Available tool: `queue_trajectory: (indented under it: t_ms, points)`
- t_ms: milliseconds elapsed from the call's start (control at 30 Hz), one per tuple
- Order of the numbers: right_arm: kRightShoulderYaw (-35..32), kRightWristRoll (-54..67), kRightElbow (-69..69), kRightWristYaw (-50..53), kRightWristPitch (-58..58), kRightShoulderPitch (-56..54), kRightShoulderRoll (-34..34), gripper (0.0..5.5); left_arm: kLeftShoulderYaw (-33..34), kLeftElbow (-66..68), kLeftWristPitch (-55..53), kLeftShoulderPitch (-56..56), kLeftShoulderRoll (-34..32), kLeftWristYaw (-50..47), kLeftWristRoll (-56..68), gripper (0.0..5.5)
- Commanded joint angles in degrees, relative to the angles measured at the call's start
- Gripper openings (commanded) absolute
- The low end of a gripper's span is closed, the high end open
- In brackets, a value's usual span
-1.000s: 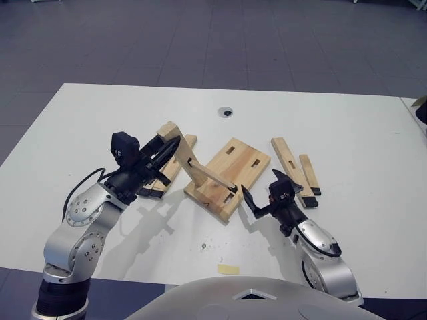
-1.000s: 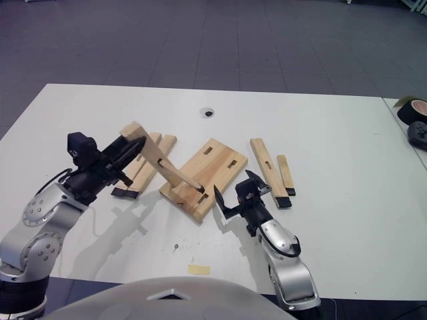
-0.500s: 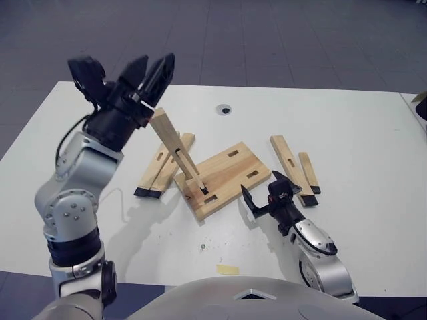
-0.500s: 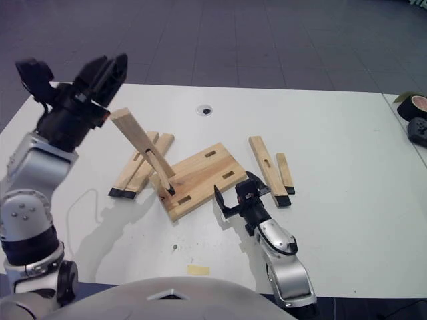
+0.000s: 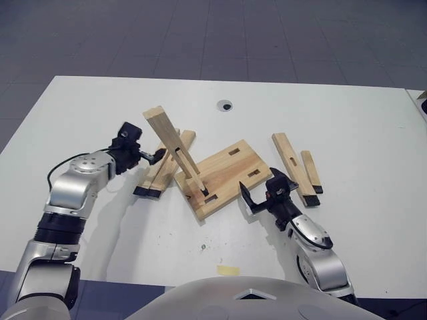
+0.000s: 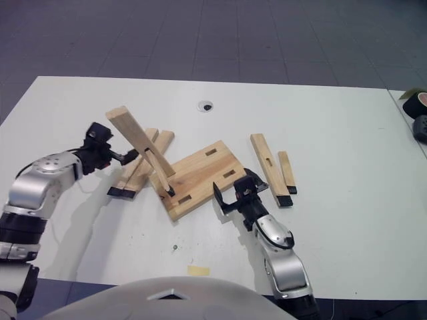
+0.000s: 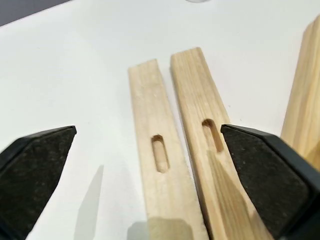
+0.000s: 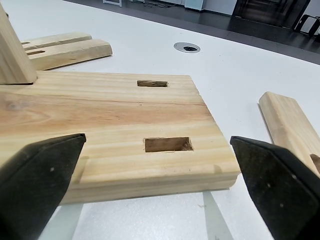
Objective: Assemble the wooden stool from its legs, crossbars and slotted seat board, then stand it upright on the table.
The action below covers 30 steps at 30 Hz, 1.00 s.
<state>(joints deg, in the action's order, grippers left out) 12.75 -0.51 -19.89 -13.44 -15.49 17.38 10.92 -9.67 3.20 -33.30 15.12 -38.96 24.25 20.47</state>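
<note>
Beside the two flat legs point(image 5: 160, 171) lying on the table point(image 5: 347, 120), the left gripper point(image 5: 155, 155) is held wide open, with nothing gripped. Half a second earlier it was raised above the tilted leg point(image 5: 172, 143), which is left standing in one slot of the seat board point(image 5: 227, 175). The right gripper point(image 5: 260, 187) is spread open just beside the board's near edge, empty.
</note>
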Motion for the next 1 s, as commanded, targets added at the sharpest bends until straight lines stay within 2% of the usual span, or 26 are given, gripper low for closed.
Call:
queue_trajectory:
  t_ms: [33, 233, 500, 733, 1000]
  points:
    - [-0.2, 0.0, 0.2, 0.0, 0.2, -0.4, -0.1, 5.4, -1.5, 3.7, 1.7, -0.2, 0.2, 0.9, -5.8, 5.38]
    - [0.4, -0.1, 0.0, 0.2, 0.2, -0.1, -0.6, 5.4, 0.2, 9.0, 3.2, 0.8, 1.0, 1.4, -10.2, 5.38]
    - [0.5, -0.6, 0.3, 1.0, 0.4, -0.2, -1.3, 5.4, -1.1, 12.7, 4.6, 2.2, -0.1, 6.3, -14.9, 5.38]
    - [0.9, -1.4, 0.1, 4.3, 1.5, 2.0, -3.6, 5.4, -2.4, 17.5, -3.1, 3.6, -1.0, 15.8, -14.4, 4.22]
    - [0.4, -2.0, 1.4, 6.0, 2.0, 0.8, -4.8, 5.4, -4.4, 18.4, 0.4, 4.0, -2.1, 18.3, -18.4, 2.82]
